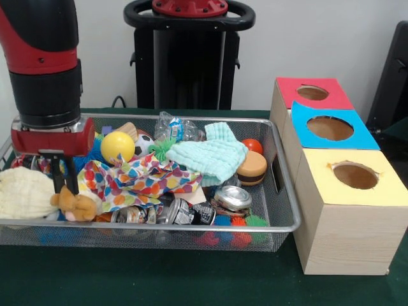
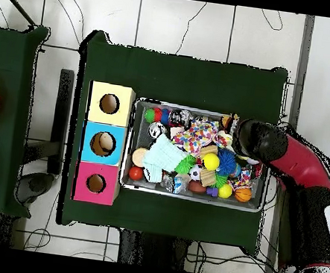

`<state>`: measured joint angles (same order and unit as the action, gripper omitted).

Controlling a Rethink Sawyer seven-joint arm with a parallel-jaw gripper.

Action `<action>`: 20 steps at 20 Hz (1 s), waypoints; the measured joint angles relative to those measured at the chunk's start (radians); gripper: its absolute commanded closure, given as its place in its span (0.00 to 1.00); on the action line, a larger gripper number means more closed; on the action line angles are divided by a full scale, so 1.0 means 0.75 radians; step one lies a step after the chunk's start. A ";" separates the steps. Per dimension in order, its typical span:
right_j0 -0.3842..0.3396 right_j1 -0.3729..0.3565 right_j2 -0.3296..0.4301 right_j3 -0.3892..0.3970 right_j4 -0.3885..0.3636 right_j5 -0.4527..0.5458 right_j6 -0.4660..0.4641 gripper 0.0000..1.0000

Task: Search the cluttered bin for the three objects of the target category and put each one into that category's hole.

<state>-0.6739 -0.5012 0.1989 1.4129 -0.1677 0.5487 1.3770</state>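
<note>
A wire mesh bin [image 1: 284, 185] is packed with mixed items. My gripper [image 1: 66, 190] hangs at its left end, closed, with the tips holding a small brown plush toy [image 1: 76, 206] between them. Beside the toy lie a cream cloth [image 1: 22, 194] and a polka-dot cloth [image 1: 137, 178]. Also in the bin are a yellow ball [image 1: 117, 146], a mint cloth [image 1: 210, 156], a toy burger [image 1: 252, 167], crushed cans [image 1: 233, 197] and a crumpled plastic bottle [image 1: 175, 127]. In the overhead view the arm [image 2: 261, 140] covers the bin's right end and hides the gripper.
Three boxes with round holes stand right of the bin: red [image 1: 312, 92], blue [image 1: 329, 127] and yellow [image 1: 355, 175]. Overhead they line up left of the bin [image 2: 128, 179]: yellow [image 2: 110, 104], blue [image 2: 105, 144], red [image 2: 96, 183]. Green cloth covers the table [image 1: 191, 280].
</note>
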 measured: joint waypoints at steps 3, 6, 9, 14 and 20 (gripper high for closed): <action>0.000 -0.018 0.000 0.003 0.000 0.003 0.000 1.00; 0.000 -0.031 0.000 0.009 0.000 0.003 0.000 1.00; 0.000 -0.039 0.000 0.016 0.000 0.003 0.000 1.00; 0.000 -0.050 0.000 0.045 0.000 0.003 0.000 1.00; 0.000 -0.058 0.000 0.073 0.000 0.003 0.000 1.00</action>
<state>-0.6738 -0.5445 0.1990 1.4680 -0.1675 0.5510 1.3770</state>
